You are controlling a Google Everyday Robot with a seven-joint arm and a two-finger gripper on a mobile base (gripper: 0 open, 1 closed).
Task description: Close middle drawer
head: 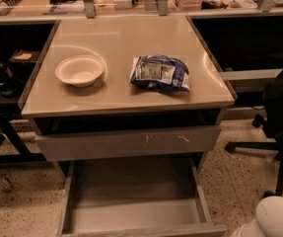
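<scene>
Gripper is not seen, so its state cannot be told; only a white robot part is shown by the open drawer's front right corner. The middle drawer is pulled out below the counter's front edge, its long axis parallel to that edge. A push toward the back edge is judged needed, and nothing is seen blocking its way in.

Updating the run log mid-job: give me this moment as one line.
middle drawer: pulled open, nothing seen inside | gripper: out of view | white robot part: lower right, by drawer corner | tabletop: white bowl, blue snack bag
</scene>
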